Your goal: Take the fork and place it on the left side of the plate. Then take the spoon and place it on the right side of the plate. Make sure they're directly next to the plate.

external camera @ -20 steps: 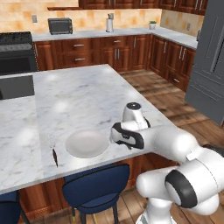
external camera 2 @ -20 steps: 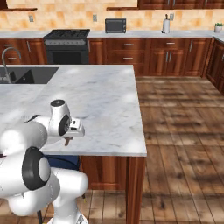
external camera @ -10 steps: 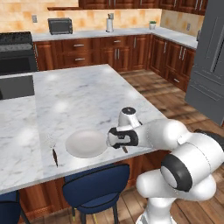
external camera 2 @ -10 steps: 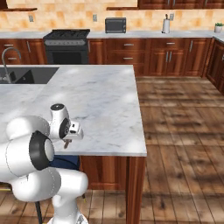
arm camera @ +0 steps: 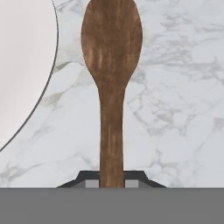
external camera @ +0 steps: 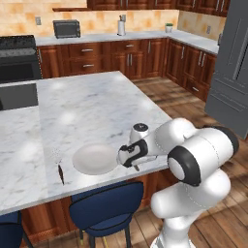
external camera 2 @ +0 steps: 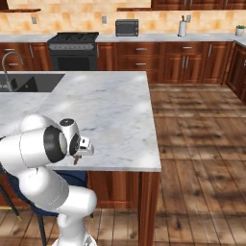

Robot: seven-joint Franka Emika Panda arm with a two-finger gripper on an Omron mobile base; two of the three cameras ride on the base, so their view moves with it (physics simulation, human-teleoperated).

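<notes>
The all-brown wooden spoon [arm camera: 111,65] fills the middle of the hand view, its bowl pointing away from the hand. My gripper [arm camera: 111,181] is shut on the handle. It hangs low over the marble, just right of the off-white plate [arm camera: 22,65]; I cannot tell whether the spoon touches the counter. From the left base view, the gripper [external camera: 131,161] sits close to the right rim of the plate [external camera: 94,158], near the counter's front edge. The fork [external camera: 60,173], with its dark handle, lies on the marble left of the plate. The right base view has the gripper [external camera 2: 79,154] partly behind the arm.
The marble island [external camera: 92,109] ends at a front edge just below the plate, with blue stools [external camera: 104,208] tucked under it. A dark sink [external camera: 17,95] is set into the far left of the island. A stove [external camera 2: 74,45] and wooden cabinets line the back wall.
The arm has carried the spoon a little left and down, closer to the plate's right rim. The jaws have stayed shut on the handle; plate and fork have not moved.
</notes>
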